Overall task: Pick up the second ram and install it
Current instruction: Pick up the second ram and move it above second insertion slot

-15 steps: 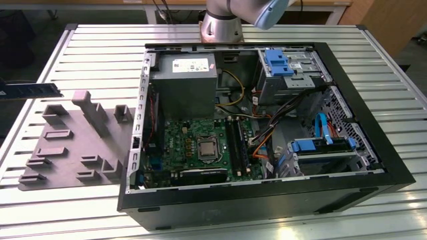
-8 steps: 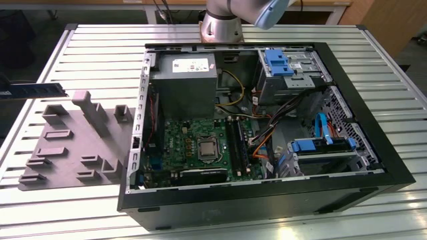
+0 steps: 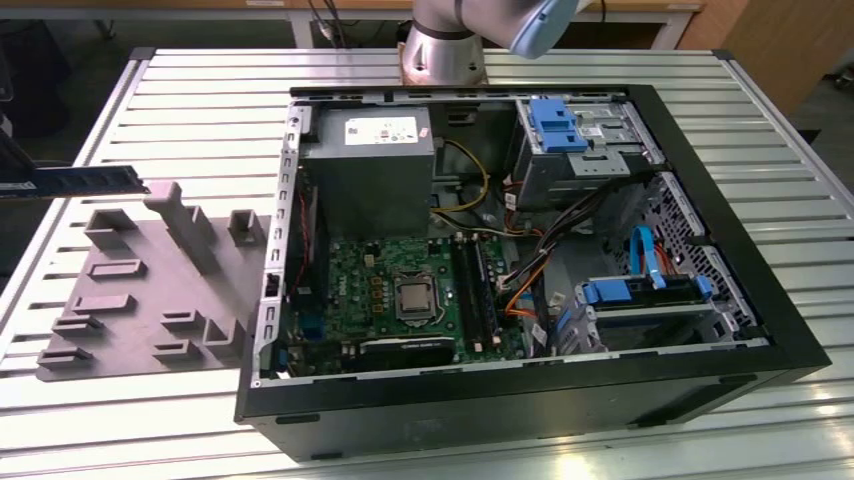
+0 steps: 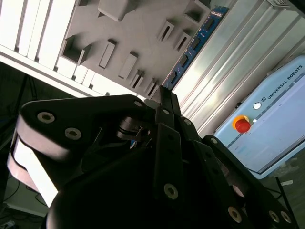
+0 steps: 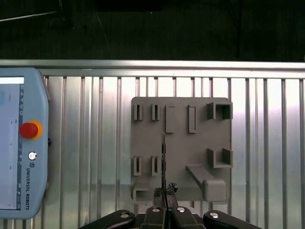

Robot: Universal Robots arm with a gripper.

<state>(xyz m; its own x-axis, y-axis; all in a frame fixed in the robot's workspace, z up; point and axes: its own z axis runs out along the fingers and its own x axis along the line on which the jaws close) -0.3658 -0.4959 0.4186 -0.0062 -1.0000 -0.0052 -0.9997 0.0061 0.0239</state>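
The second ram is a long blue stick held level in the air at the exterior view's left edge, above the grey holder tray. In the second wrist view the ram juts out from between my gripper's dark fingers. In the first wrist view I see the ram edge-on, with the gripper shut on its near end, over the tray. The green motherboard with its long black slots lies inside the open computer case, well towards the exterior view's right of the ram.
The case holds a grey power-supply box, blue drive brackets and bundled cables. The arm's base stands behind the case. A teach pendant lies on the slatted metal table beside the tray.
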